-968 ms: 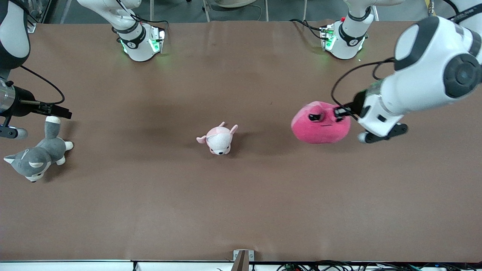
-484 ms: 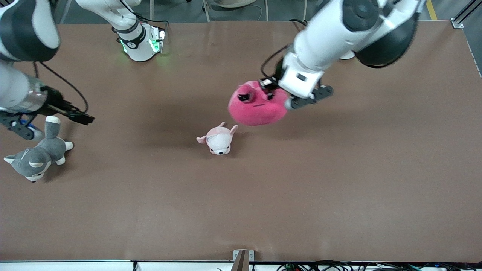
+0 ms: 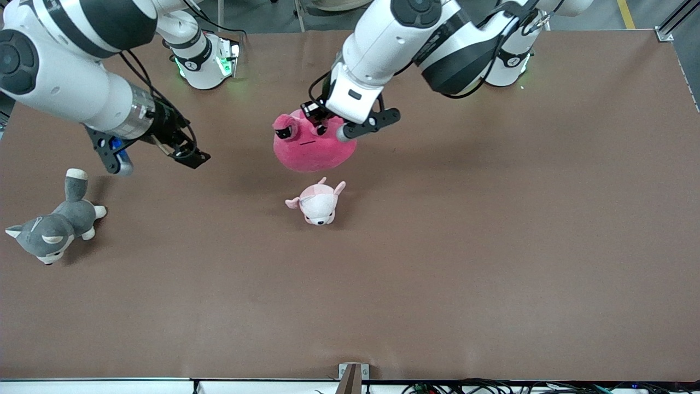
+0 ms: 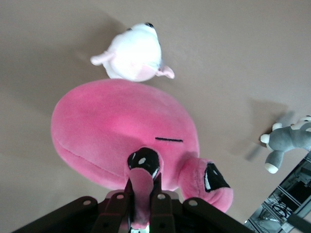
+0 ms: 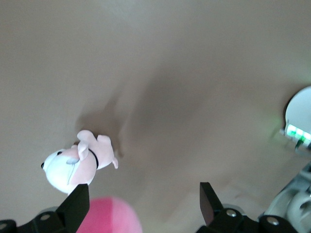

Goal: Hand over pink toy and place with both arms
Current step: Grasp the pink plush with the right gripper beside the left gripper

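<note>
left gripper (image 3: 320,123) clamped on pink toy (image 3: 311,150) eye nub, above pale plush (image 3: 317,203) | right gripper (image 5: 143,206) fingers apart, nearby | toy soft, light, squashy: grab body bulge

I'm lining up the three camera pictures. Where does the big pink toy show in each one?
Front view: pink toy hangs from the left gripper, over the table's middle.
Left wrist view: it fills the centre.
Right wrist view: only a pink edge shows.
Shared landmark: the small pale plush.
</note>
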### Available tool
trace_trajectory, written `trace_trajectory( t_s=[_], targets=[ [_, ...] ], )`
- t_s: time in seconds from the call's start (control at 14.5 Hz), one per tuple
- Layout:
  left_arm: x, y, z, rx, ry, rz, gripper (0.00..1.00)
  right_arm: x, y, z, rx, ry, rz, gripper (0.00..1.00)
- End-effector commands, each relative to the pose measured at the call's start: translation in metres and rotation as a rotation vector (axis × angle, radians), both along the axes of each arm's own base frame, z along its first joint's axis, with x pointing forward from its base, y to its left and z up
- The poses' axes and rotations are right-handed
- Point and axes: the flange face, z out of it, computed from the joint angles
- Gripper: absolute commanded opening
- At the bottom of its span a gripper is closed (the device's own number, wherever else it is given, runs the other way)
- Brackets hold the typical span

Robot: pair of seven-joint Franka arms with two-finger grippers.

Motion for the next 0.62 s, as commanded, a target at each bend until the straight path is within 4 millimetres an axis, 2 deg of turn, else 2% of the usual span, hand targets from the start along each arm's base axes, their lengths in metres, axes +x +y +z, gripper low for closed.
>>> trace_trajectory(
  t_s=[0.0,0.28,0.41,0.55],
  targets=[
    [0.002,-0.013,-0.006,-0.02,0.015,0.019,0.14,-0.032,0.02,0.006,0.016,-0.006,-0.071,1.0],
    [-0.004,-0.02,-0.01,-0.017,0.019,0.007,0.14,-0.048,0.073,-0.006,0.002,-0.027,-0.154,1.0],
    [-0.002,-0.02,-0.017,-0.011,0.028,0.008,0.14,-0.052,0.089,-0.006,0.011,-0.052,-0.184,1.0],
    [-0.002,-0.021,-0.017,-0.01,0.024,0.007,0.14,-0.051,0.097,-0.007,0.018,-0.07,-0.196,1.0]
  ],
)
